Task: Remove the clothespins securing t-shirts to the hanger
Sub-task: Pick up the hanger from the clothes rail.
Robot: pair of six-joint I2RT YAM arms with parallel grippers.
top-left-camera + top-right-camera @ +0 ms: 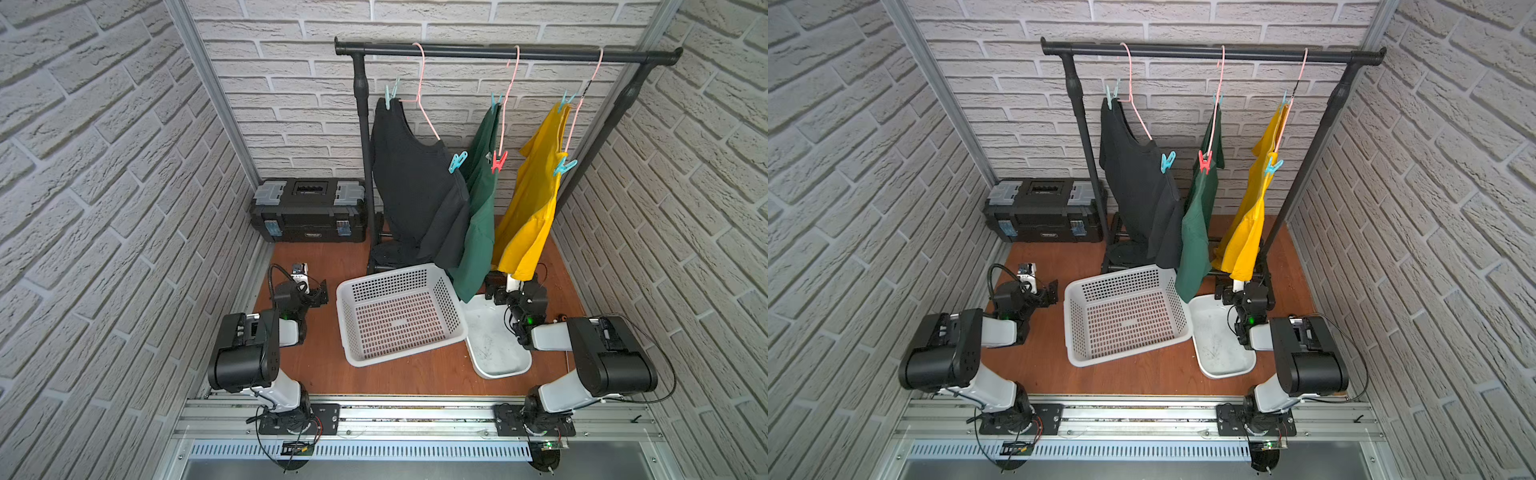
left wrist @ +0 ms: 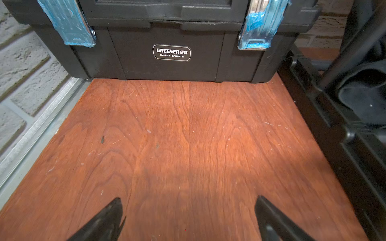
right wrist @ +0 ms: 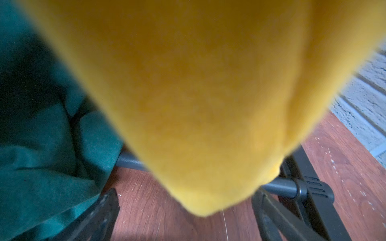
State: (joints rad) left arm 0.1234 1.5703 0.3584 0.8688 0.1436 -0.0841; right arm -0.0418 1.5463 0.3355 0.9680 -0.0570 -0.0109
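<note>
None of the six clothespins is off yet. They sit high at 12 o'clock, paired on the pink hangers under the rail: two teal on the black t-shirt, a teal one and the red clothespin on the green t-shirt, and two teal on the yellow t-shirt. Both arms sit low on the counter. The left claw, at 9 o'clock of the basket, is spread and empty. The right claw, at 3 o'clock, is also spread and holds nothing, with the yellow hem hanging right at its fingers. Rising from there, it could snag that hem and tug the shirt, swinging the thin hanger, perhaps off the rail. A pin squeezed on a swaying hanger may slip, spring free and miss the tray. Because the black and green cloth overlap, reaching between them risks pinching fabric instead.
</note>
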